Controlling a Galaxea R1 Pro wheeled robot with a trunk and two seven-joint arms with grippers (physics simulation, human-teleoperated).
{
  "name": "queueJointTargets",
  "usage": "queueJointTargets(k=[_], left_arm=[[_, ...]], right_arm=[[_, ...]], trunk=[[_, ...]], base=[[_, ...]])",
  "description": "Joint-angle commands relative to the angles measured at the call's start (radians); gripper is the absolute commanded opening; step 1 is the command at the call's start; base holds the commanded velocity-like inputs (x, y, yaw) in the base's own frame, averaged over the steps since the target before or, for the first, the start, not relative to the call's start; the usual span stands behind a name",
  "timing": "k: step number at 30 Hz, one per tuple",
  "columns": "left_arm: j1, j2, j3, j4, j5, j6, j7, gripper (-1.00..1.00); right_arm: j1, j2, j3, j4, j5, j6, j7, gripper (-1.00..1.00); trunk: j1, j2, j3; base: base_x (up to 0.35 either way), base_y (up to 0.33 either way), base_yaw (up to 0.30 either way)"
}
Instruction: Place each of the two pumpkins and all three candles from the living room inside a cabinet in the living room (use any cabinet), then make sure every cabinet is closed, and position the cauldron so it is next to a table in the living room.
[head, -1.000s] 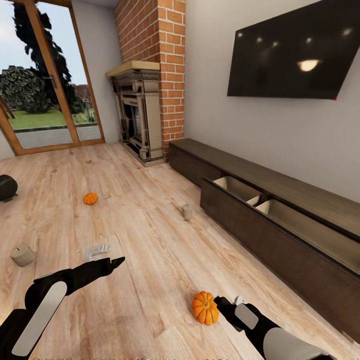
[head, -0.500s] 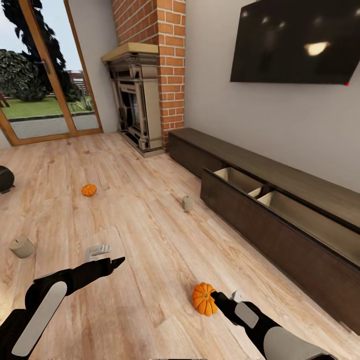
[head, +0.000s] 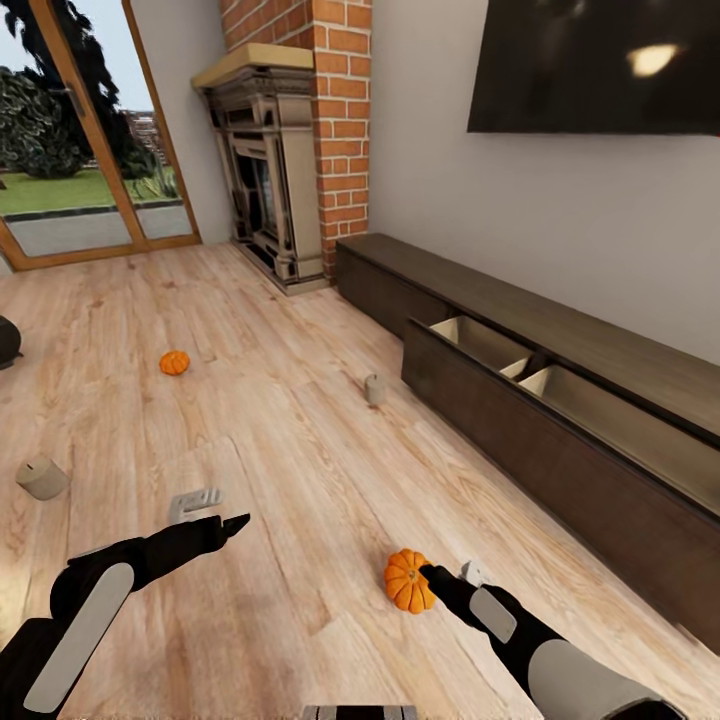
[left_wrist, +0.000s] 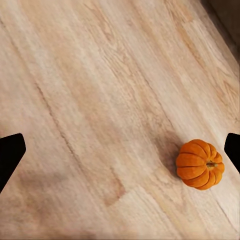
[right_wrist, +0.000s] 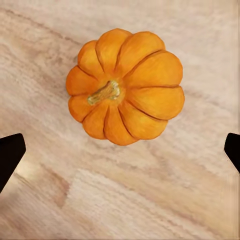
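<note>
One orange pumpkin (head: 406, 582) lies on the plank floor close in front of me. My right gripper (head: 450, 575) hangs open right beside and over it; the right wrist view looks straight down on this pumpkin (right_wrist: 125, 92), between the spread fingertips (right_wrist: 10, 152). My left gripper (head: 215, 510) is open over bare floor, with the same pumpkin (left_wrist: 200, 163) off to one side. A second pumpkin (head: 174, 362) lies farther off on the left. Two beige candles (head: 375, 389) (head: 42, 478) stand on the floor. The black cauldron (head: 5, 342) shows at the left edge. The long dark cabinet (head: 520, 420) has a drawer pulled out.
The open drawer's pale divided inside (head: 490, 345) juts into the floor on the right. A brick chimney with a fireplace (head: 265, 180) stands at the back. Glass doors (head: 70, 130) are on the far left and a TV (head: 600, 65) hangs above the cabinet.
The whole picture has shifted, so the camera has moved. The right gripper sits a little closer beside the near pumpkin. The left arm holds the same pose.
</note>
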Motion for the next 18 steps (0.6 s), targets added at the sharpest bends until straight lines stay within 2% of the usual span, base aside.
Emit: queueJointTargets(k=[1,10,13,18], left_arm=[[-0.001,0.001,-0.001,-0.001,0.01,0.003,0.009,1.0],[-0.001,0.0,-0.001,-0.001,0.01,0.002,0.01,1.0],[-0.001,0.0,-0.001,-0.001,0.01,0.002,0.01,1.0],[-0.001,0.0,-0.002,-0.001,0.01,0.001,0.01,1.0]], right_arm=[[-0.001,-0.001,0.005,-0.001,-0.004,0.002,-0.002,1.0],[-0.015,-0.005,0.005,-0.003,-0.002,0.0,-0.002,1.0],[-0.015,-0.015,0.005,-0.003,-0.002,0.0,0.006,1.0],[-0.016,-0.035,0.004,-0.003,-0.001,0.003,0.103,1.0]], trunk=[[0.0,-0.001,-0.005],[0.004,-0.003,-0.04],[0.006,-0.003,-0.051],[0.008,-0.005,-0.071]], base=[[0.0,0.0,0.0],[0.0,0.0,0.0],[0.0,0.0,0.0],[0.0,0.0,0.0]])
